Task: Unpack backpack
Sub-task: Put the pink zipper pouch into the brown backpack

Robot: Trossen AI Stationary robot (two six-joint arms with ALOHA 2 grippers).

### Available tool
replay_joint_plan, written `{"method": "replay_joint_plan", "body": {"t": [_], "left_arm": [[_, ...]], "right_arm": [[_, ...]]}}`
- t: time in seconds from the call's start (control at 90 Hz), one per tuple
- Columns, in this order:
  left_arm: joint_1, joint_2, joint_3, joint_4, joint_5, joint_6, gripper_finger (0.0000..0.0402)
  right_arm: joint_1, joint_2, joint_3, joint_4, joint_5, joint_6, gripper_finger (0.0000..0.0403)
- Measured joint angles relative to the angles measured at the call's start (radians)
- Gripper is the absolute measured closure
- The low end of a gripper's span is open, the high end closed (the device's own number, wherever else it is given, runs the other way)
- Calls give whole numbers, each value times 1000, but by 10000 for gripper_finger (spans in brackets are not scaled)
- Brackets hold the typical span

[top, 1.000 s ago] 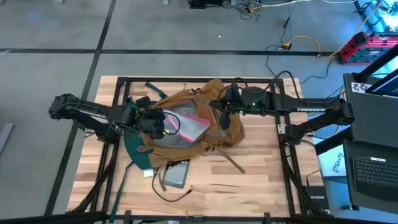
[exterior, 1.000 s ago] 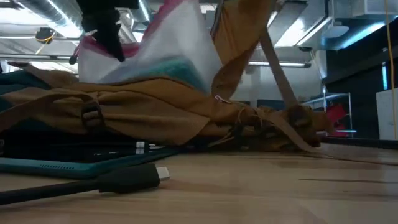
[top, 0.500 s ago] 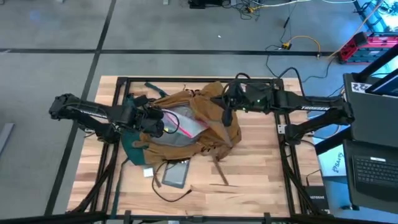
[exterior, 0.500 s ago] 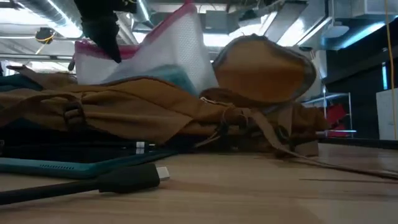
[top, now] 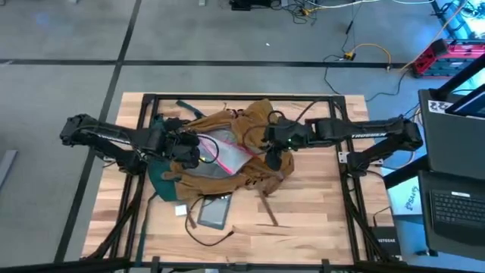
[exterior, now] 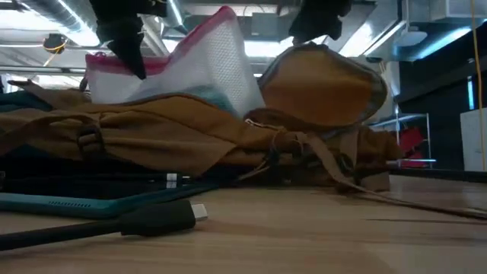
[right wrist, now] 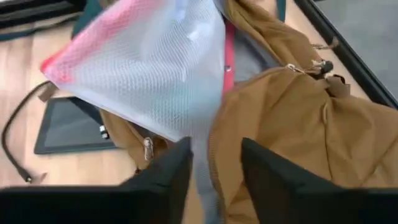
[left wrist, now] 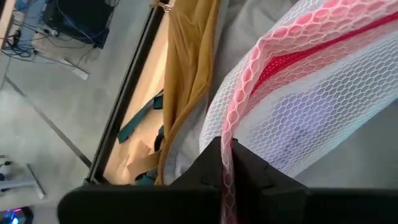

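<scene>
Since the earlier frame, the right gripper (top: 274,145) is moving toward the front over the backpack (top: 258,144) at table centre, fingers (right wrist: 264,177) apart around the flap edge. Left gripper (left wrist: 227,163) is pinching the pink-edged mesh pouch (top: 223,150) above the opening. A tablet (top: 214,211) is lying lower centre.

Matt cloth backpack (top: 261,155), wooden table (top: 318,220)

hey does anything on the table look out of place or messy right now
Nothing looks damaged or spilled. The backpack lies slumped open, a strap trailing across the wood. The left gripper pinches the mesh pouch's pink edge, holding it half out. A tablet and cable lie beside the backpack.
</scene>
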Motion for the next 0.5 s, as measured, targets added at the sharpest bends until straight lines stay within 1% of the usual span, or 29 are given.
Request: {"method": "replay_joint_plan", "body": {"t": [0.067,0.322,0.4,0.5], "left_arm": [[0,0,0,0,3,0,402],[0,0,0,0,18,0,402],[0,0,0,0,18,0,402],[0,0,0,0,18,-2,402]], "right_arm": [[-2,-2,0,-20,1,22,219],[-3,14,0,-179,1,114,108],[-3,30,0,-186,-26,128,95],[-3,59,0,-143,-65,133,94]]}}
